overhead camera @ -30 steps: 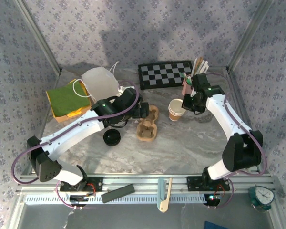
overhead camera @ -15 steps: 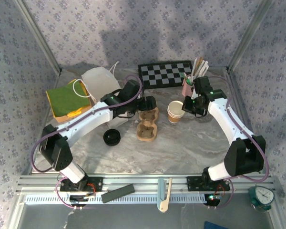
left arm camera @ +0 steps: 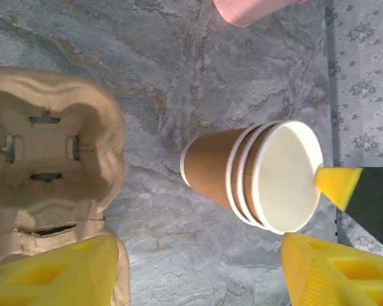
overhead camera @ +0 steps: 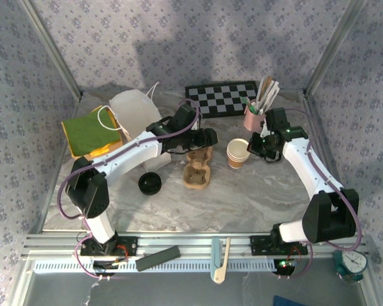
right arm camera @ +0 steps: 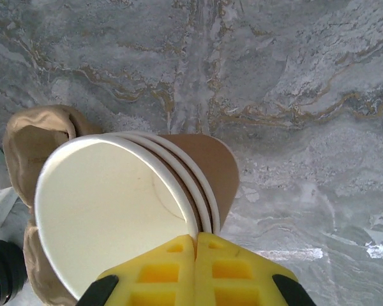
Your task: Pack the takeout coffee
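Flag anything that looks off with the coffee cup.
The takeout coffee is lidless: three nested rims show, and the black lid lies apart on the table, left of the cup tray.

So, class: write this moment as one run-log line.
left gripper: open, hovering; right gripper: shut on paper cups rim; black lid: off, on table; cup tray: empty

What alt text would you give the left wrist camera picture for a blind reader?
A stack of three tan paper cups, lidless, stands on a grey marbled table, the yellow tip of the right gripper meeting its rim at right. A brown pulp cup tray sits left, a pink cup at the top edge, the left gripper open below.
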### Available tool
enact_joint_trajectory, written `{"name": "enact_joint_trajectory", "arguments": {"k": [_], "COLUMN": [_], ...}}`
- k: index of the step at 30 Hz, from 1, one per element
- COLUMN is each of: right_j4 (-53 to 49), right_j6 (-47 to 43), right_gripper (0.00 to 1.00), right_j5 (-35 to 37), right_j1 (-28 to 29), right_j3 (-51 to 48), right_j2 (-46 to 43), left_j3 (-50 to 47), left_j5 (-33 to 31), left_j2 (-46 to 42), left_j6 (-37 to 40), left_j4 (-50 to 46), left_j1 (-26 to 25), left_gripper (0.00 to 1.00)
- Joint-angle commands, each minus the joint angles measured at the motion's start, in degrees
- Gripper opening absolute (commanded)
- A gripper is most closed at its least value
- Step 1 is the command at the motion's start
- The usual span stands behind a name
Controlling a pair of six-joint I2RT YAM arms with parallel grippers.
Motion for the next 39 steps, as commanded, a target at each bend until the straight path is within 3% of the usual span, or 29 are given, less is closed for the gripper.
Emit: {"name": "enact_joint_trajectory", "arguments": {"k": [1, 4, 10, 13, 39], "right_j4": [0.55, 0.84, 1.12, 1.41, 2.27], "right_j6": [0.42, 0.53, 0.86, 1.05, 1.59], "right_gripper": [0.0, 0.0, 0.0, 0.0, 0.0], "right_j5": [-2.17, -1.39, -2.63, -2.9, -4.39], "right_j1": [-0.08, -0.27, -0.46, -0.43, -0.54], "right_j3": [0.45, 0.44, -0.12, -0.15, 0.08], "right_j2": [-0.75, -1.1, -0.23, -0.21, 0.73], "left_j3": [2.47, 2.18, 0.83, 0.6, -6.45], "left_j5": [2.34, 5.1, 11.09, 13.03, 20.24], "left_j2": [1.55, 2.65, 5.35, 6.78, 10.58], "left_j6": [-0.36, -1.97, -7.66, -9.63, -18.11], "left_j4": [2.01, 5.04, 13.99, 16.48, 29.54], "left_j1": [-0.16, -0.03, 0.63, 1.03, 1.73], "left_gripper": [0.6, 0.45, 0.04, 0.0, 0.0]}}
